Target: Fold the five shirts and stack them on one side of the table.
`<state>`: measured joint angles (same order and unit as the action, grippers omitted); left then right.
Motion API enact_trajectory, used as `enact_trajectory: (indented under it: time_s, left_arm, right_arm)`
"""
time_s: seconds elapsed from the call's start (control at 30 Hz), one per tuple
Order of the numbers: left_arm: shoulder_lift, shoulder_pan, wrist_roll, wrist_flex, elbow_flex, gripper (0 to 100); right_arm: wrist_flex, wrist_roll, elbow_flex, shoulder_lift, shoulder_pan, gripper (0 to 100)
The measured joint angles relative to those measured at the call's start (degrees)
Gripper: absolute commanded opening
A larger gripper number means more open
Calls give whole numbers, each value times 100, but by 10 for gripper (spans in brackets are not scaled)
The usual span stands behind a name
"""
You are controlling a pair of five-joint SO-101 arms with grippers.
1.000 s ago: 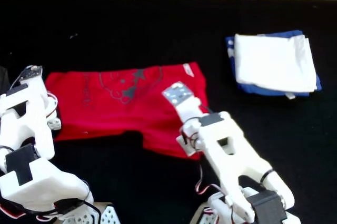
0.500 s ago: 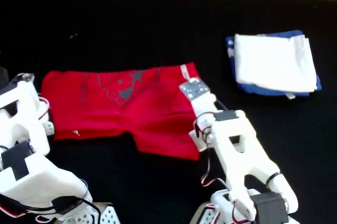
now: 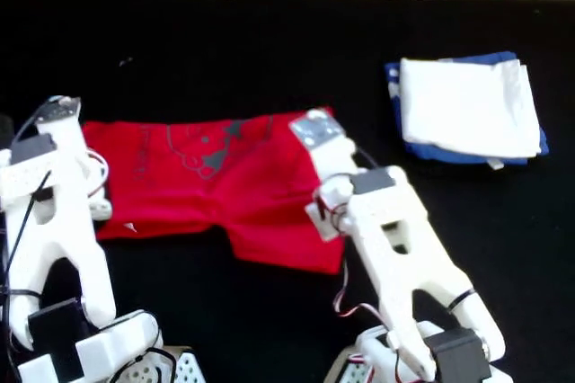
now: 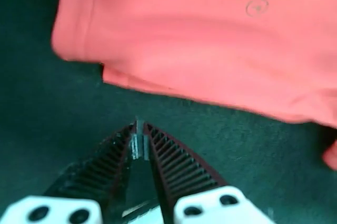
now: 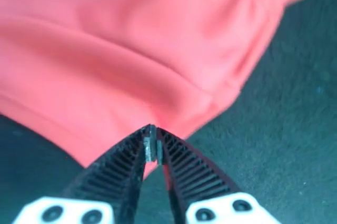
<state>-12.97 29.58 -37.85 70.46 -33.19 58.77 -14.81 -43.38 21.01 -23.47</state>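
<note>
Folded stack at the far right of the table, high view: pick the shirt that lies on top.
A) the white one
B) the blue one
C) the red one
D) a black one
A: the white shirt lies folded on top of the blue shirt, whose edges stick out around it, while the red shirt is spread out apart from the pile.
</note>
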Motion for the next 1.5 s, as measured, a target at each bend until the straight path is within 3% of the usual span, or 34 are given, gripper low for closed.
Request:
enact_trajectory:
  time_s: [0.3, 0.47, 0.63, 0.93, 1.3, 1.5]
  left_arm:
    - [1108, -26, 105, -1248, -360, 8]
    - [1407, 35, 114, -1512, -360, 8]
    - [1547, 378, -88, -1802, -352, 8]
    - [2163, 791, -185, -1820, 167, 8]
    - [2488, 1292, -440, -1284, 949, 8]
    - [2479, 1310, -457, -905, 1073, 8]
  right_arm:
    - [-141, 62, 185, -677, -967, 7]
    - [-396, 70, 246, -1864, -747, 7]
    - [-387, -211, 457, -2127, -149, 7]
    - [-378, -589, 501, -2145, 519, 7]
    - [79, -607, 475, -1389, 721, 7]
    - [369, -607, 466, -589, 431, 7]
